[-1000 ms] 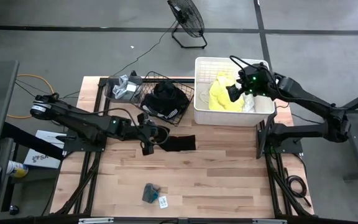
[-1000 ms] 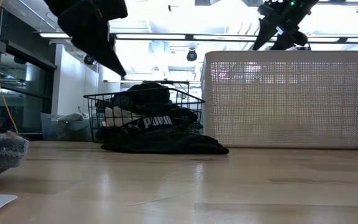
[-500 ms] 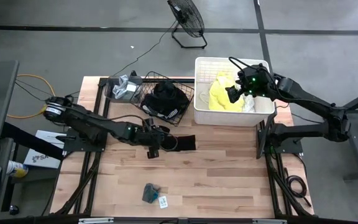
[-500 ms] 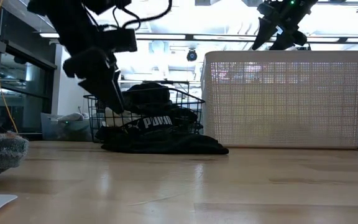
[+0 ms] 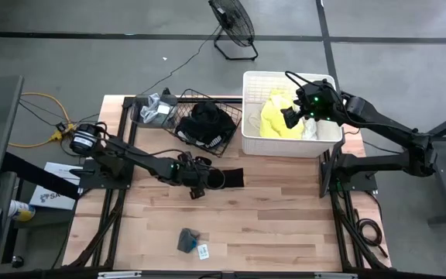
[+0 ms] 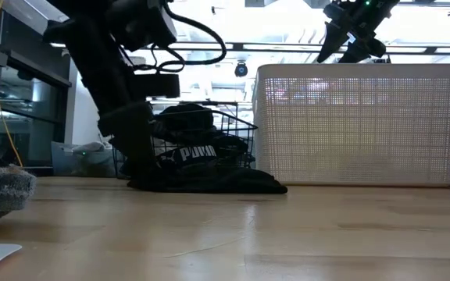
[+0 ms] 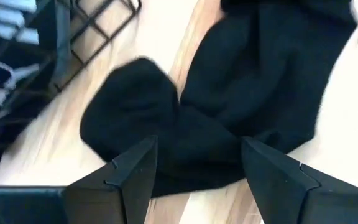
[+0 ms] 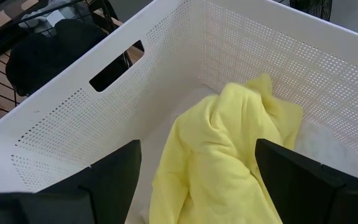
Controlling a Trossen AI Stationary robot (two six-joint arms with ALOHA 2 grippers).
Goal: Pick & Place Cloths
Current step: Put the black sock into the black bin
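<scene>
- Black cloth (image 5: 224, 178) lies flat on table (image 5: 285, 225), near mid, just in front of wire basket (image 5: 207, 128); long axis runs left-right, parallel to table's front edge.
- L gripper (image 5: 198, 184) down at that cloth's left end; fingers (image 7: 135, 171) spread, straddling the cloth in L wrist view, not clenched on it.
- R gripper (image 5: 291, 116) hangs over white tub (image 5: 327, 143) at table's back-right corner; fingers (image 8: 114, 171) spread wide, nothing in them.
- Yellow cloth (image 5: 277, 120) heaped in tub, a white cloth (image 5: 310, 130) beside it toward tub's right wall.
- Basket holds black cloth w/ white "PUMA" lettering (image 6: 198, 152), legible in low view; high view shows only white marks.
- Grey/white cloth (image 5: 155, 108) at table's back-left corner.
- Small dark-grey cloth (image 5: 187, 239) near front edge, white card (image 5: 204, 251) just beside it; writing too small to read.
- Low view hides tub contents behind its perforated wall; R wrist view shows them, plus handle slot (image 8: 117, 65).
</scene>
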